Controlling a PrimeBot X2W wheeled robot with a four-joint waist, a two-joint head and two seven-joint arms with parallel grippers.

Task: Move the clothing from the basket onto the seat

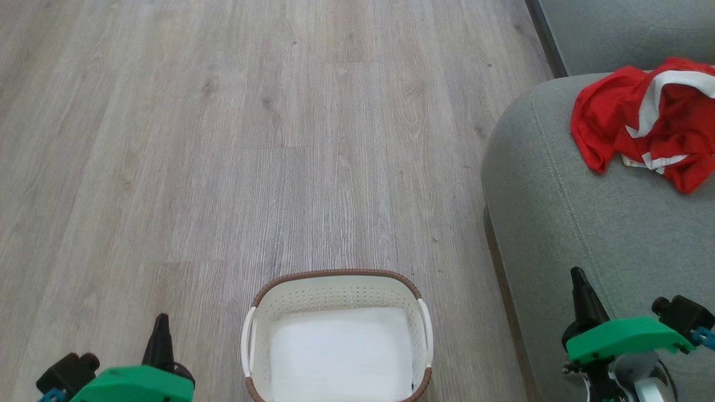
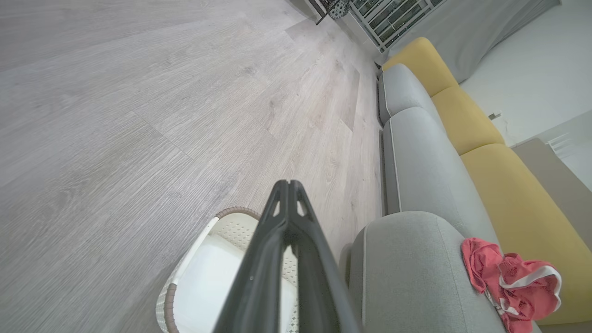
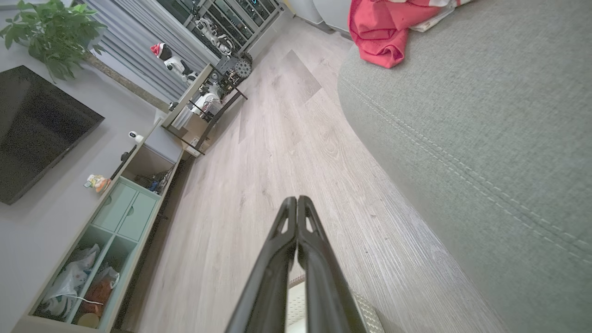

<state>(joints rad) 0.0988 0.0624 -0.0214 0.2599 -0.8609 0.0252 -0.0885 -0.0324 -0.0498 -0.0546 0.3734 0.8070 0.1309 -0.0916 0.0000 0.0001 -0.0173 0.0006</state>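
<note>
Both pairs of jaws are pressed shut with nothing between them. On the right gripper (image 3: pixel 296 202) the two dark fingers meet along their length, and the left gripper (image 2: pixel 289 185) shows the same closed line. In the head view the right gripper hangs over the near part of the seat (image 1: pixel 558 212) and the left over bare floor (image 1: pixel 223 139). The basket (image 1: pixel 335 273) stands on the floor between them, somewhat nearer the left one, its white bottom showing and no cloth in it that I can see.

The clothing (image 1: pixel 642 117) lies on the seat already — a crumpled red heap with white trim, ahead of the right jaws and a little further to the robot's right, well apart from them. Its long axis runs roughly across the head view, and the picture's edge cuts off its right end. The right arm is clearly the nearer; the left would have to cross over the basket.

By the look of it the transfer is done, so no further reach seems called for. The heap sits in from the seat's rounded corner and stitched seam, toward the cushion's far edge. Open cushion lies between it and the right jaws — and there is wide floor to the left for backing off
</note>
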